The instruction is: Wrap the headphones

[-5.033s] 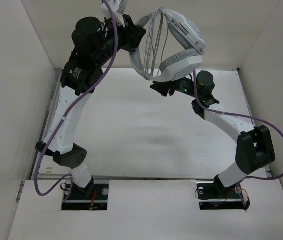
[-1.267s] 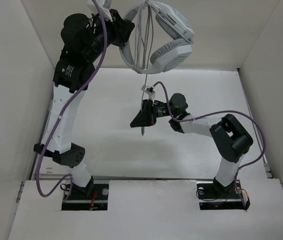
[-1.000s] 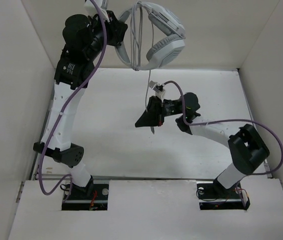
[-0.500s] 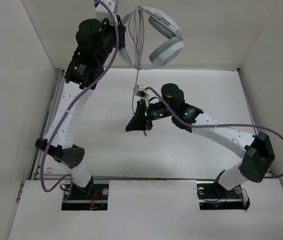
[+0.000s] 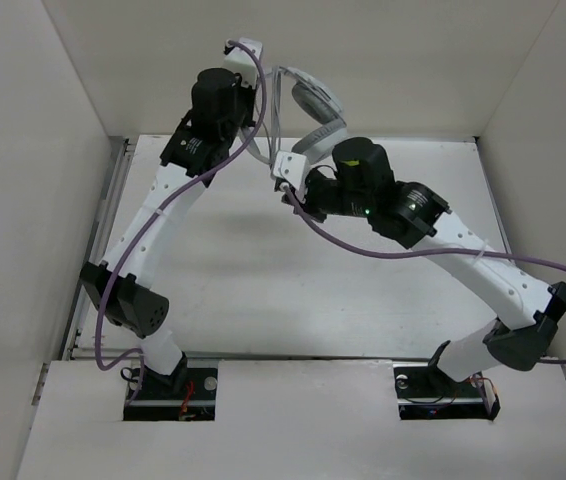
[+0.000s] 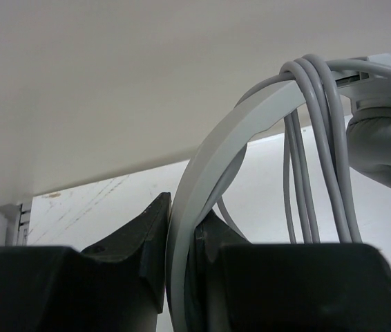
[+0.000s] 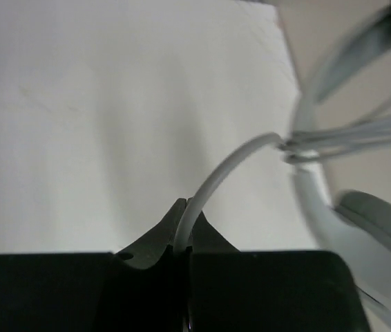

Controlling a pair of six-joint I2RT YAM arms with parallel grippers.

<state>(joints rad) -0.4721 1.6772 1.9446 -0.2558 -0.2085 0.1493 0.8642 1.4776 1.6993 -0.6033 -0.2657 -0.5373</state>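
Note:
The light grey-white headphones (image 5: 315,100) hang in the air at the back, partly hidden behind both arms. My left gripper (image 6: 182,228) is shut on the curved headband (image 6: 216,152); several turns of grey cord (image 6: 320,138) lie over the band beside a padded earcup (image 6: 385,138). My right gripper (image 7: 188,207) is shut on the cord (image 7: 216,176), which arcs up to the wound turns on the headband (image 7: 306,187). In the top view the right gripper (image 5: 293,180) sits just below the headphones, close to the left gripper (image 5: 253,105). The plug is out of view.
White walls enclose the white table (image 5: 243,280) on the left, back and right. A metal rail (image 5: 113,200) runs along the table's left edge. Thick purple cables (image 5: 363,250) trail along both arms.
My right arm has risen and swung back toward the headphones with the cord in its grip. My left arm has lowered, bringing the headphones down behind the right wrist.

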